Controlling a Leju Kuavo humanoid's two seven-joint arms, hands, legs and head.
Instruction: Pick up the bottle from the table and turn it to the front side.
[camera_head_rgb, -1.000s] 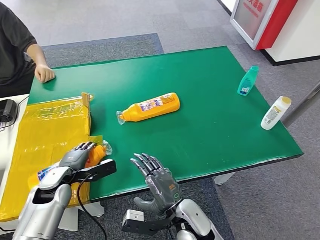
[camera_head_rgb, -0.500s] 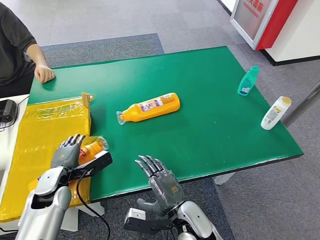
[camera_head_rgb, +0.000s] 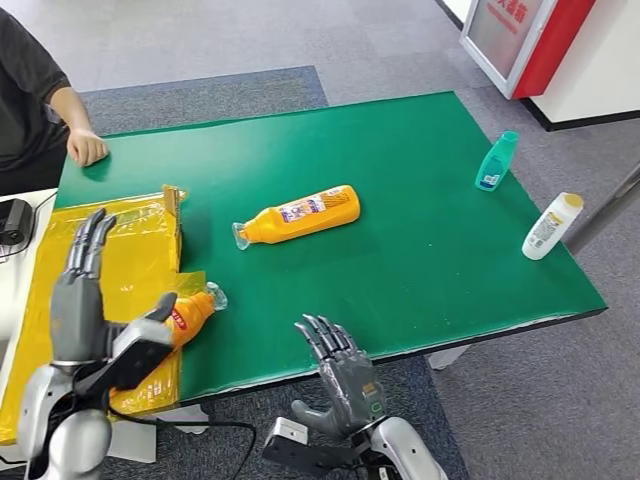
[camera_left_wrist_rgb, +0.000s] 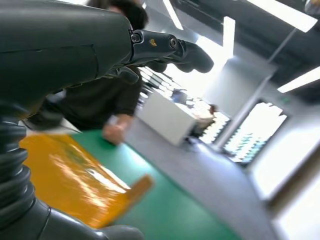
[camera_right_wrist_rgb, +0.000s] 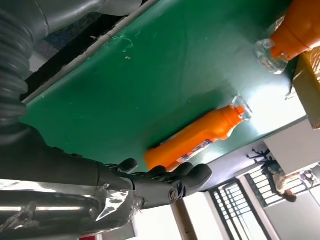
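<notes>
Your target, the long orange plastic bottle with a clear cap and a printed label (camera_head_rgb: 302, 215), lies on its side near the middle of the green table top (camera_head_rgb: 423, 250), its cap end pointing toward the yellow plastic-lined box (camera_head_rgb: 113, 250) and its flat base away from it. Neither hand touches it. Your left hand (camera_head_rgb: 75, 295) stands raised over the box with its fingers straight and slightly apart, holding nothing; just beside its thumb lies a second orange bottle with a clear cap (camera_head_rgb: 192, 308), at the box's corner. Your right hand (camera_head_rgb: 343, 375) hovers off the near table edge, palm open and fingers spread, empty; its wrist camera looks across the table at the orange bottle (camera_right_wrist_rgb: 196, 137). Judge the bottle as light to moderate in weight, with stiff moulded walls that may flex a little, and a smooth skin that could slip or roll under a sideways push. Take hold around the broad middle of the body, over the label, with fingers on one side and thumb on the other; the narrow neck would let it swing as you turn it.
</notes>
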